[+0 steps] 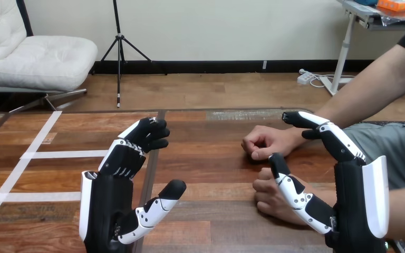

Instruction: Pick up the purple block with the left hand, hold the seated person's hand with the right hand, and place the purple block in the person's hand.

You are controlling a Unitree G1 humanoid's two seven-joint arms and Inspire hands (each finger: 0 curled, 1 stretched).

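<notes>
My left hand (107,206) is raised over the table's left half, palm turned inward. Its fingers are relaxed and slightly bent, its thumb stands apart, and nothing lies between them. My right hand (356,203) is raised at the right with straight fingers pointing left and its thumb stretched out low. Two hands of the person rest on the table at the right. The farther one (266,141) is loosely closed, just left of my right fingertips. The nearer one (270,204) lies behind and under my right thumb; whether they touch I cannot tell.
The wooden table (211,168) runs across the view, with white tape lines (37,155) on its left part and a dark seam (148,174) down its middle. The person's forearm (369,89) comes in from the upper right.
</notes>
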